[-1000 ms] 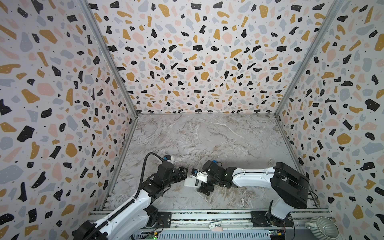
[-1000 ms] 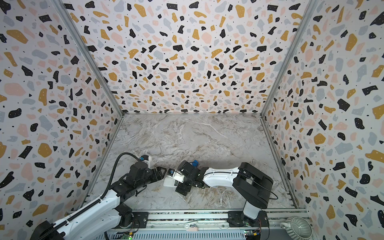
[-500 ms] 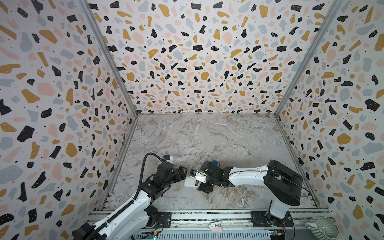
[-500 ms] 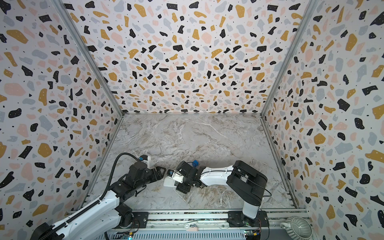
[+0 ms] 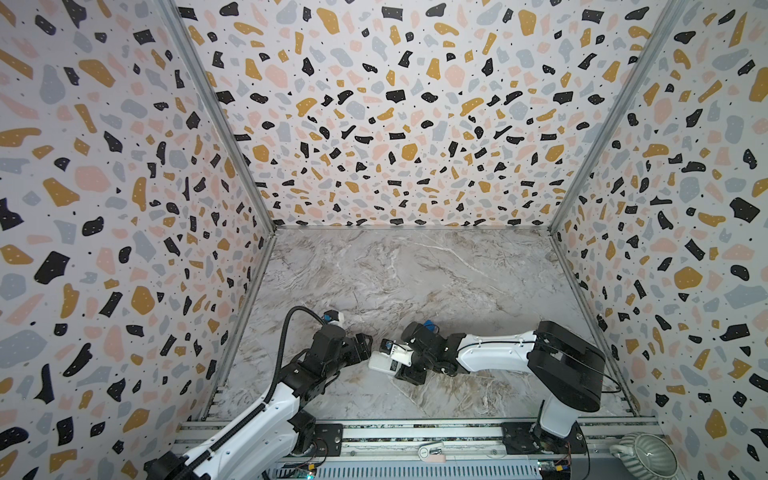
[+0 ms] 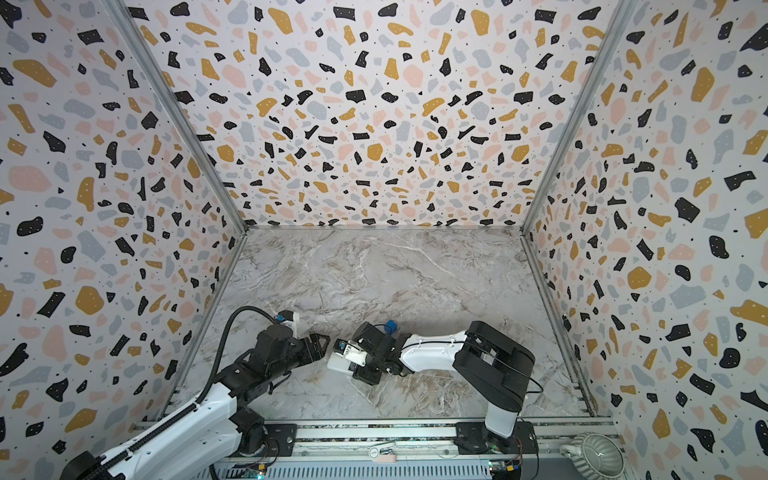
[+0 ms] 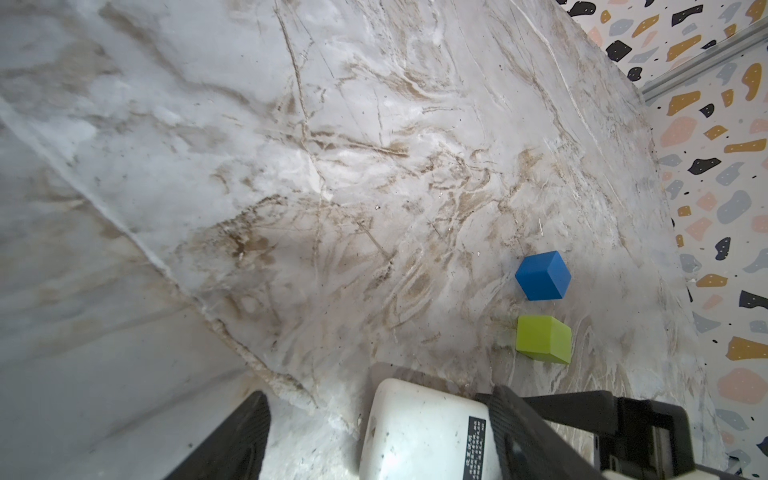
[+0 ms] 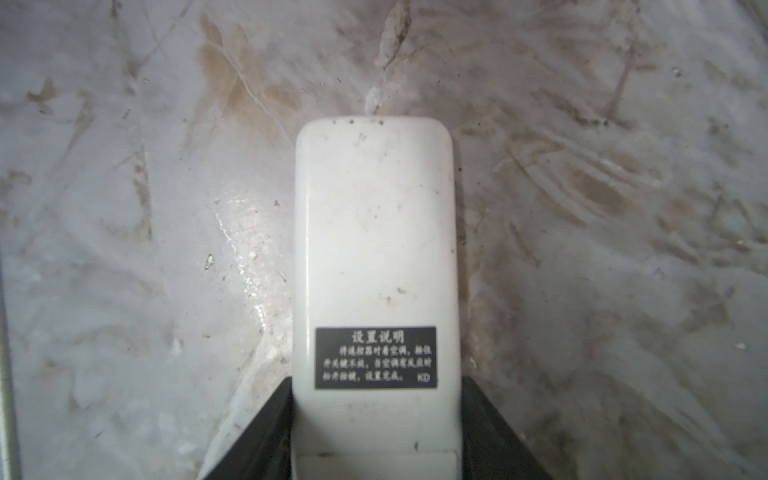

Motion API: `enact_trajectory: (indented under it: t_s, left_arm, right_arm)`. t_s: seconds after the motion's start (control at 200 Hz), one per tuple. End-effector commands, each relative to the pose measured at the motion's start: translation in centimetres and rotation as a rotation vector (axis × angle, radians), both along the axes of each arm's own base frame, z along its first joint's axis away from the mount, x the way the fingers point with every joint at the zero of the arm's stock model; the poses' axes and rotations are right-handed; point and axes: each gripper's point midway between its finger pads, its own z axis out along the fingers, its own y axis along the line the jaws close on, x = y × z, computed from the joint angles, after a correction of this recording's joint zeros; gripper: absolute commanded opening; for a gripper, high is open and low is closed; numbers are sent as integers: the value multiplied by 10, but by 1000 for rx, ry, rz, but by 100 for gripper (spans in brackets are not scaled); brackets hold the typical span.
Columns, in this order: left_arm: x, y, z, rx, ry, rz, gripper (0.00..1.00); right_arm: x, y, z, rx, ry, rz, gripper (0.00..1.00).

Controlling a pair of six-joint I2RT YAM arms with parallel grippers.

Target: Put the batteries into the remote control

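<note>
Marble tabletop (image 5: pixel 415 270), face-down remote control (image 8: pixel 374 228) in right claw (image 8: pixel 376 407)

On marble tabletop (image 7: pixel 291 166): blue cube (image 7: pixel 542 276) just beside green cube (image 7: pixel 543 339).

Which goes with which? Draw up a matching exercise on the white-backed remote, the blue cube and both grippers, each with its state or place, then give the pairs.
Column one:
1. white-backed oblong plastic remote control
2. small blue cube
3. left gripper
4. right gripper

Column two:
A. open, clamping nothing
B. on the grey marble tabletop, beside a small green cube
C. closed on the remote's two long sides
D. back up, black label showing

Pairs: 1-D, 2-B, 3-A, 4-C
</note>
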Motion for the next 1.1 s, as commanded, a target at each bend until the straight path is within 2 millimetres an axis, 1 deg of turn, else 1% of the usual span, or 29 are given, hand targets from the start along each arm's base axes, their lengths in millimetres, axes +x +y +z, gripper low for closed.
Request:
enact_trajectory:
  t_s: [0.0,0.055,0.095,0.17,0.215,0.235,0.33,0.405,0.521,0.651,0.671,0.686,0.736,0.851,0.951,1.096]
  left_arm:
    - [9,-13,28,-48,-93,-56,85]
    - [10,-23,42,-97,-133,-98,85]
    - [11,-29,53,-131,-164,-124,85]
    - [11,-36,71,-176,-212,-156,85]
    - [11,-39,80,-190,-237,-170,85]
    - [11,-40,83,-193,-246,-177,86]
    - [10,-47,99,-224,-284,-219,86]
    - [5,-57,120,-283,-331,-279,86]
    - [-2,-66,151,-363,-413,-336,87]
    - [-12,-74,179,-422,-489,-397,89]
    - [-14,-75,180,-432,-490,-407,89]
    - [-15,-77,189,-447,-521,-416,89]
    - [-20,-79,200,-473,-557,-439,90]
    - [-28,-86,217,-501,-616,-478,92]
    - [-34,-93,229,-526,-647,-518,92]
    - [-47,-107,244,-554,-698,-597,92]
  right_arm:
    - [1,-1,18,57,22,-47,31]
    - [4,0,25,96,43,-71,29]
    - [6,0,34,139,59,-91,27]
    - [10,-2,48,206,82,-116,25]
    - [10,-2,59,252,92,-119,24]
    - [10,-2,66,280,92,-120,24]
    - [12,-5,88,360,99,-135,23]
    - [17,-9,105,414,108,-153,22]
    - [23,-15,139,527,115,-158,21]
    - [23,-23,181,691,123,-136,21]
    - [23,-25,187,715,125,-134,21]
    - [23,-26,191,731,127,-133,21]
    - [23,-30,203,778,135,-124,21]
    - [19,-34,224,855,145,-92,21]
    - [11,-35,243,915,158,-40,21]
    - [3,-39,262,985,159,0,21]
